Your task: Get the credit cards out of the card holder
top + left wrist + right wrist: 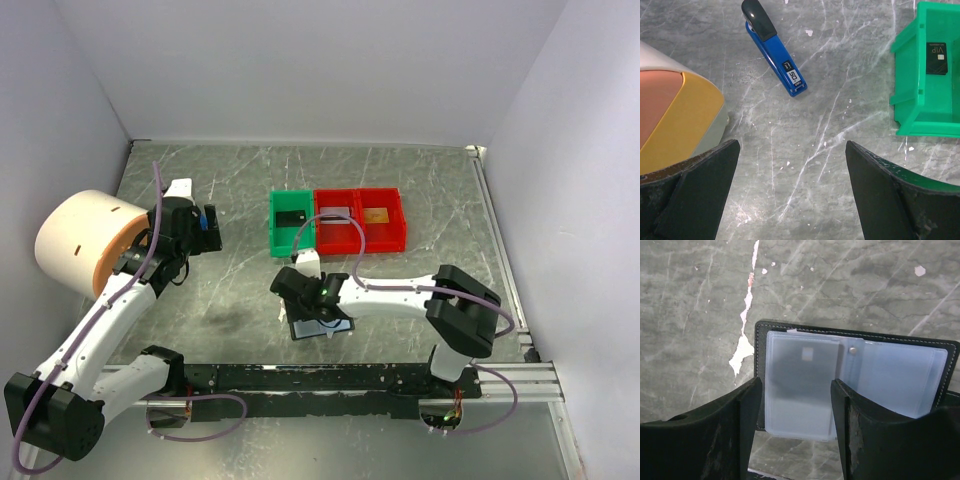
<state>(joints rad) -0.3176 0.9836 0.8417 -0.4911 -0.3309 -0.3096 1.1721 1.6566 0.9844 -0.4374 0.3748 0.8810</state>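
Where the arms are bolted: a black rail (380, 378) runs along the near edge of the grey marbled table (240, 290), with the left base on the left and the right base on the right.
Card holder: the card holder (940, 365) lies open and flat on the table just beyond the rail, near the middle. Its pale blue-clear sleeves (890, 375) face up, with a metal snap stud (853, 350) between the two stacks.
Sleeve contents: a small pale square shows through the left sleeve; whether it belongs to a card I cannot tell.
Right gripper: the right gripper (796, 390) reaches left over the card holder, jaws apart on either side of the left sleeve stack and holding nothing. I cannot tell whether it touches the sleeves.
Left gripper: the left gripper (792, 150) is above bare table at the left, jaws wide apart with nothing between them.
Drum: a cream and orange drum (85, 240) sits just left of the left arm.
Stapler: a blue and black stapler (775, 47) lies on the table beyond the left gripper.
Green bin: the green bin (910, 90) holds a black card (938, 58).
Red bins: two red bins stand side by side, right of the green one. The middle bin (335, 195) holds a silvery card (335, 212), and the right bin (400, 215) holds an orange-gold card (377, 216).
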